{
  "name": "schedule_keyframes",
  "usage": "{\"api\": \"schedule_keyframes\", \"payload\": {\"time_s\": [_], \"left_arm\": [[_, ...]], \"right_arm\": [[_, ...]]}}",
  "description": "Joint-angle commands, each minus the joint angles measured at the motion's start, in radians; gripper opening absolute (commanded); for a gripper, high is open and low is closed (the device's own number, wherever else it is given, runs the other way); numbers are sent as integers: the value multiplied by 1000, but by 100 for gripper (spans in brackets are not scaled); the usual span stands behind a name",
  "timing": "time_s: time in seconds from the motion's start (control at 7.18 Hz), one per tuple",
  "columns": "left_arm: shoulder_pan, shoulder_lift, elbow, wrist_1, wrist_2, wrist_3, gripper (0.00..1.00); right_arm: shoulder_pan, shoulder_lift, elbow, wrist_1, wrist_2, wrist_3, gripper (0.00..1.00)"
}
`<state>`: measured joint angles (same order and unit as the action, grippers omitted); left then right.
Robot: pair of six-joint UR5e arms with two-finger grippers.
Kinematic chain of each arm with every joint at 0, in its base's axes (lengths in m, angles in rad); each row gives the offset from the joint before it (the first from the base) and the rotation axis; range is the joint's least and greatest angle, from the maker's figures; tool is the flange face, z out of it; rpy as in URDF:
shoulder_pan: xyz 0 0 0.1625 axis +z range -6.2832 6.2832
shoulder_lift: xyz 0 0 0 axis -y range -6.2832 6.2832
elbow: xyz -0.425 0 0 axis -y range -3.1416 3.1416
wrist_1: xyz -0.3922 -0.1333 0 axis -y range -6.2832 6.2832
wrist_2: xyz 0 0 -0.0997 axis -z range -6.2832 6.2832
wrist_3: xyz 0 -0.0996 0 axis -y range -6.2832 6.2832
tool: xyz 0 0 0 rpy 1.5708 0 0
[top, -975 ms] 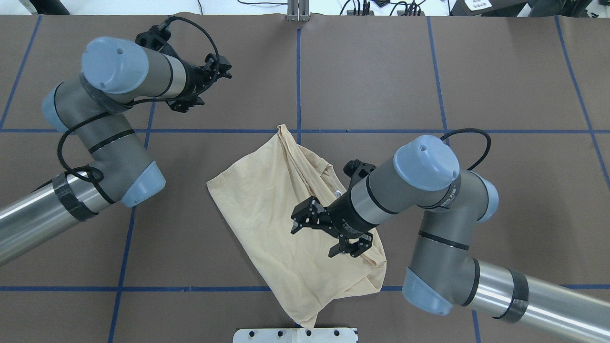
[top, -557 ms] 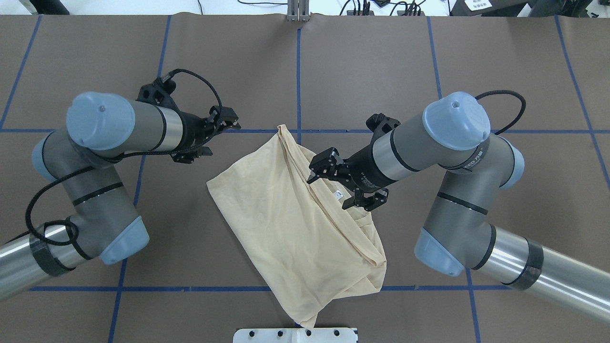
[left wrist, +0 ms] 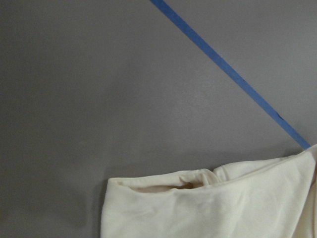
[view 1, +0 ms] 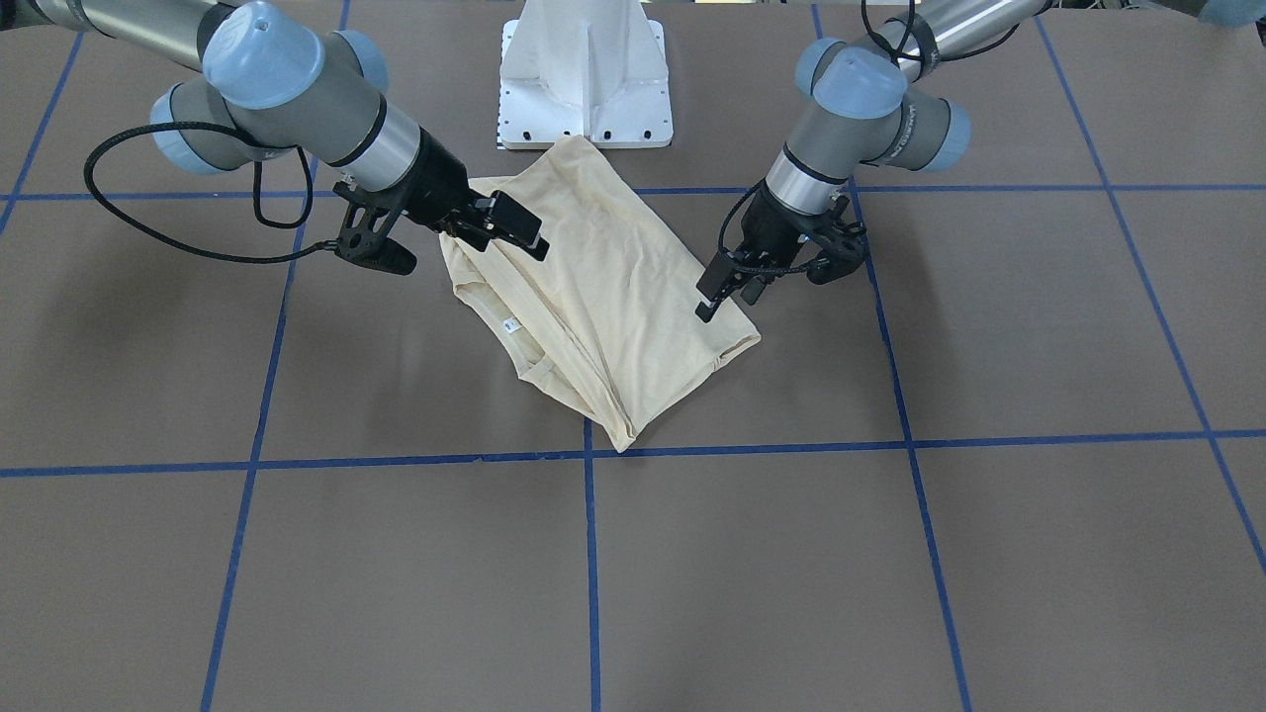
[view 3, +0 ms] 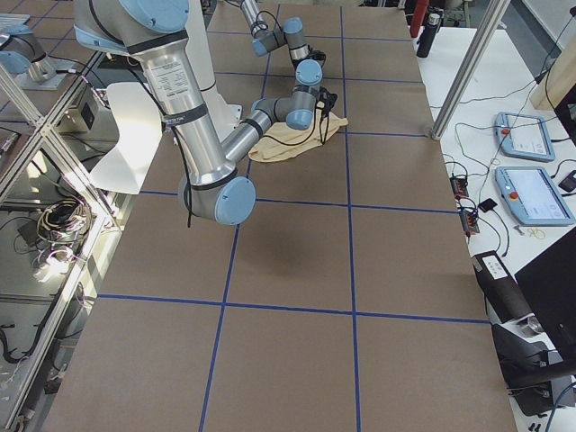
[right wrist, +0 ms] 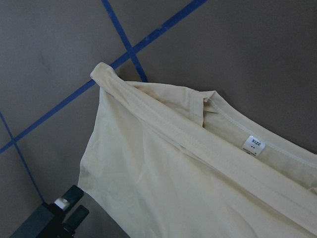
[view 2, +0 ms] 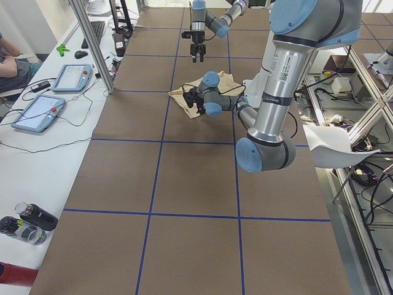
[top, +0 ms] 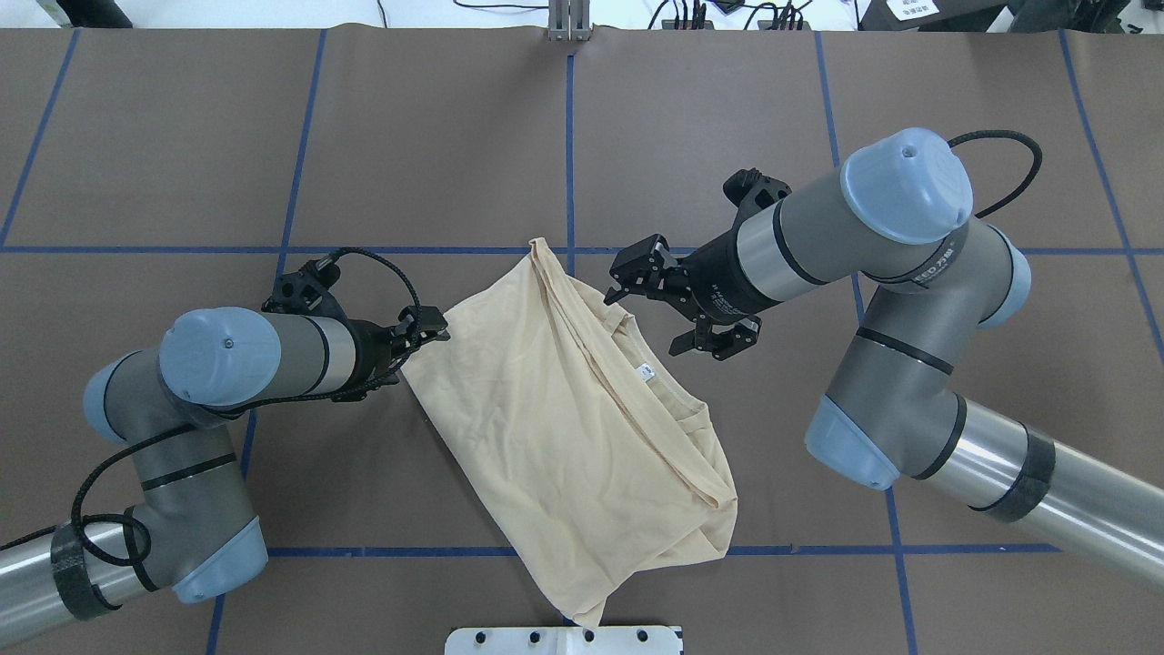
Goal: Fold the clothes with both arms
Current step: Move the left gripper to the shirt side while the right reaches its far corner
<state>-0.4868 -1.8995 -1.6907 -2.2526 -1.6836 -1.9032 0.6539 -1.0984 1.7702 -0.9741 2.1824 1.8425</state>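
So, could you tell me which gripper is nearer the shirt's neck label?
The right gripper, open beside the neck label; the left gripper is at the shirt's opposite corner.

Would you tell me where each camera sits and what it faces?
Front: across the table, facing the robot; both arms show.
Overhead: behind the robot, looking down; both arms.
Left side: table's left end; left arm nearest.
Right side: opposite end; right arm nearest.
Left wrist: shirt corner; nothing of the robot.
Right wrist: shirt label; left gripper tip.
All share the shirt.
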Motion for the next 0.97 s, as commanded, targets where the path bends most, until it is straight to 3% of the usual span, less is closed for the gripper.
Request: {"api": "schedule_keyframes", "payload": {"time_s": [0.0,0.28,0.7,0.84], "left_arm": [[-12,-1,37,1,4,7,91],[-13,-6,57,-1,4,22,87],[-15,-12,52,1,2,24,69],[-36,-15,24,28,-7,36,69]], "right_arm": [[4,0,0,0,-1,-2,100],[4,0,0,0,0,-2,100],[6,-1,-2,0,3,-2,100],[6,-1,-2,0,4,-2,100]]}}
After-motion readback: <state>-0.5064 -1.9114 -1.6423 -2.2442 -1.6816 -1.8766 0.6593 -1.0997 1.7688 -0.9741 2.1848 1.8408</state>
